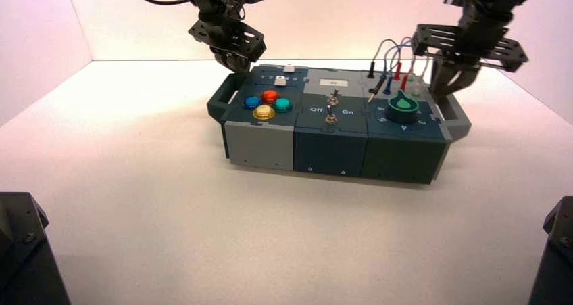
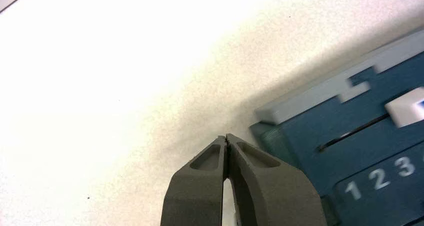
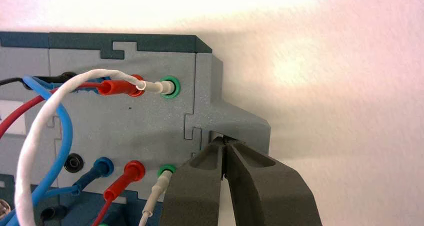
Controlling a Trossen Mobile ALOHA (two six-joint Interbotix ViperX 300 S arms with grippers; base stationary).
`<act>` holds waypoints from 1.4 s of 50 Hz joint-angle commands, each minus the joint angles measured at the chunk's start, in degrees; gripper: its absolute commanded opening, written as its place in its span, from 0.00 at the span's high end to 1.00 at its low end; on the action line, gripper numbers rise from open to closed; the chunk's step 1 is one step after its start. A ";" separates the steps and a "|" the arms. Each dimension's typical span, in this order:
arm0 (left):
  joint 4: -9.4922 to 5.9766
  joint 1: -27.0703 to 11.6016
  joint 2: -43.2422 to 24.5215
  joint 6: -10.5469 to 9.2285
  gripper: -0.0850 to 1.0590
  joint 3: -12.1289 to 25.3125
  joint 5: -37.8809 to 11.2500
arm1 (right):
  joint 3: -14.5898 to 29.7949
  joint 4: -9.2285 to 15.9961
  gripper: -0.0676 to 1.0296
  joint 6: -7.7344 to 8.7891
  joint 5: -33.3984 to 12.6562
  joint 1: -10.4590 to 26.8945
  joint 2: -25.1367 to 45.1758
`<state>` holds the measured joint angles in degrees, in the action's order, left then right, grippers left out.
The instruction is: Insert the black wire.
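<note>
On the back right part of the box [image 1: 324, 153], the black wire has one plug [image 1: 371, 68] standing upright in a socket. Its other plug [image 1: 376, 92] lies loose on the top, silver tip toward the green knob [image 1: 403, 107]. In the right wrist view a stretch of the black wire [image 3: 9, 80] runs to a far socket, and a black socket [image 3: 75, 162] stands empty beside the blue plug [image 3: 102, 166]. My right gripper [image 3: 223, 141] is shut and empty, over the box's right handle [image 1: 458, 119]. My left gripper [image 2: 226, 137] is shut and empty, over the back left corner.
Red [image 3: 122, 87], blue and white [image 3: 159, 87] leads are plugged in around the black sockets, looping above them. Coloured buttons [image 1: 267, 103] sit front left, two toggle switches [image 1: 331, 109] in the middle, and a white slider [image 2: 405, 110] at the back left. Dark robot bases [image 1: 23, 251] flank the near corners.
</note>
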<state>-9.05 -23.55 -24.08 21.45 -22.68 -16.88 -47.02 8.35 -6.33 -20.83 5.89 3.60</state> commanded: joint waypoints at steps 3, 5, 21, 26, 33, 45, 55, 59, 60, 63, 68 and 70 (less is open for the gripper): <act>0.09 -0.18 1.76 0.35 0.95 -0.35 0.09 | 3.08 0.26 0.96 0.26 0.70 2.11 1.41; 0.09 -0.18 1.85 0.26 0.95 -0.53 0.09 | 3.43 0.26 0.96 0.35 0.79 2.11 1.76; 0.00 -0.18 4.13 0.18 0.95 -3.08 0.09 | 6.42 -0.35 0.96 1.58 0.62 2.11 3.43; 0.00 -0.18 4.66 0.18 0.95 -3.78 -0.18 | 7.38 -0.53 0.96 1.67 0.35 2.11 4.31; -0.35 -0.35 5.27 0.00 0.95 -4.39 -0.79 | 8.70 -0.97 0.96 2.02 0.35 2.20 6.06; -0.44 -1.23 6.42 -0.09 0.95 -5.71 -1.49 | 10.63 -1.05 0.96 2.46 0.26 2.11 8.53; -0.70 -1.93 7.47 -0.09 0.95 -6.77 -1.49 | 12.30 -1.05 0.96 3.43 -0.26 2.20 10.02; -0.88 -2.20 7.82 -0.09 0.95 -6.94 -1.85 | 13.54 -1.05 0.96 3.96 -1.41 2.11 10.81; -0.88 -2.29 7.82 -0.18 0.95 -6.94 -1.93 | 13.71 -1.05 0.96 4.04 -1.49 2.20 10.99; -1.14 -2.64 8.09 -0.18 0.95 -6.94 -2.20 | 14.85 -1.05 0.96 4.31 -2.02 2.29 11.51; -1.23 -3.25 8.35 -0.18 0.95 -7.12 -2.46 | 15.91 -1.05 0.96 4.39 -2.29 2.64 12.30; -1.32 -3.52 8.53 -0.18 0.95 -7.29 -2.46 | 16.35 -1.05 0.96 4.48 -2.37 2.72 12.48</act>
<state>-9.67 -23.20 -18.11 21.27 -30.23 -19.34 -32.17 6.77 -1.23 -23.55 6.33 14.24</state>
